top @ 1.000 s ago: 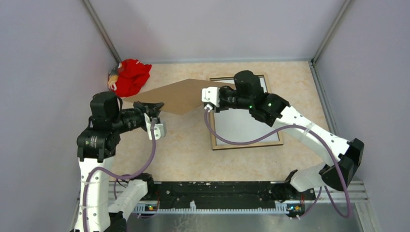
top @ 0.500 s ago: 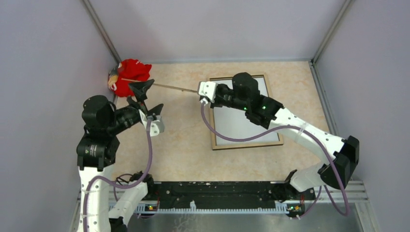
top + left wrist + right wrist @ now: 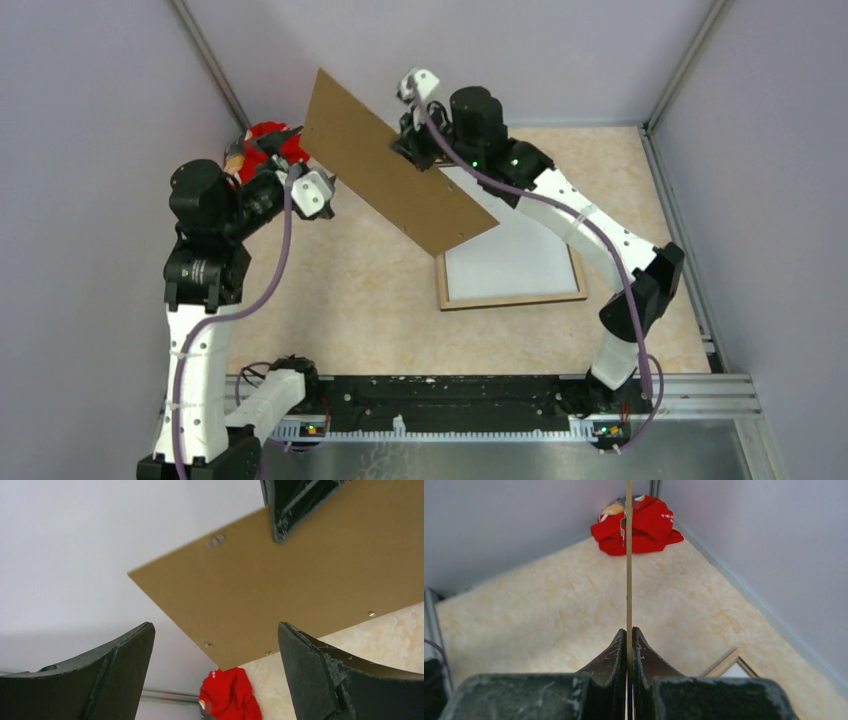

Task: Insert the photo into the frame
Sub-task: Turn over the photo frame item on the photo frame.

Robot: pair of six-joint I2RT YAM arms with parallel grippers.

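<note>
The frame [image 3: 510, 298] lies on the table at the right with its tan wood back up. A white sheet [image 3: 515, 262] fills it, the photo with its white reverse up. My right gripper [image 3: 408, 148] is raised toward the back wall and shut on the edge of the brown backing board [image 3: 400, 180]. The board hangs steeply tilted over the frame's far left part. The right wrist view shows the board edge-on [image 3: 628, 555] between the closed jaws of the right gripper [image 3: 629, 635]. My left gripper [image 3: 215, 670] is open and empty, just left of the board [image 3: 300, 580].
A crumpled red cloth [image 3: 262, 140] lies in the back left corner, under my left gripper's fingers. It also shows in the left wrist view as the red cloth [image 3: 230, 695]. Grey walls close the table on three sides. A frame corner [image 3: 729, 662] shows below the right gripper.
My left gripper let go of the backing board, opened, and drew back toward the red cloth. The right arm lifted and turned the steeply tilted board near the back wall.
</note>
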